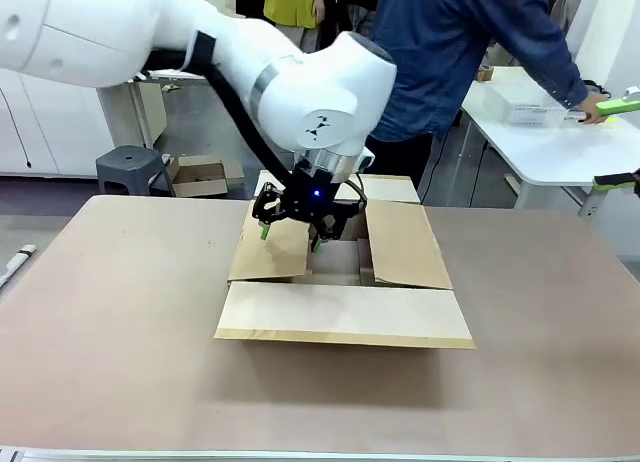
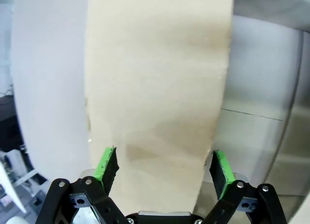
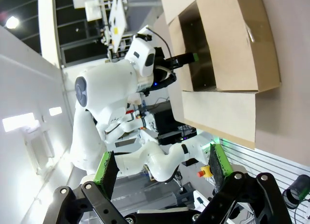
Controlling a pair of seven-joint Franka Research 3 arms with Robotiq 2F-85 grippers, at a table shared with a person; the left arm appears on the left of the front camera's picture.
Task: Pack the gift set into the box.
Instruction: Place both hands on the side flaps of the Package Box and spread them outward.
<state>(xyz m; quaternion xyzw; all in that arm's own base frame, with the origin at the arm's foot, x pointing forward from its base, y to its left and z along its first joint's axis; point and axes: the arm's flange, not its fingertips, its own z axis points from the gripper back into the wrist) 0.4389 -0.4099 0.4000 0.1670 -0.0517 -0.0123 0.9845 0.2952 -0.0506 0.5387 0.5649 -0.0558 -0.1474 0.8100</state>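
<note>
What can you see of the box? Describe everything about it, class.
The box is a brown corrugated cardboard carton standing open on the tan table, near its middle. Its near and far flaps fold outward, the near one almost flat, and the side ones slope inward. The left gripper hangs at the left flap with the cardboard between its open fingers. Whether it touches the flap is unclear.

A brown worktop [image 1: 120, 362] spans the foreground, with a thin white stick [image 1: 15, 262] lying at its left edge. Behind it on the floor, a grey stool [image 1: 133, 169] stands just beside a small carton [image 1: 200, 175]. A person [image 1: 450, 42] in blue leans toward a white table [image 1: 560, 152] bearing a pale container [image 1: 520, 104].
</note>
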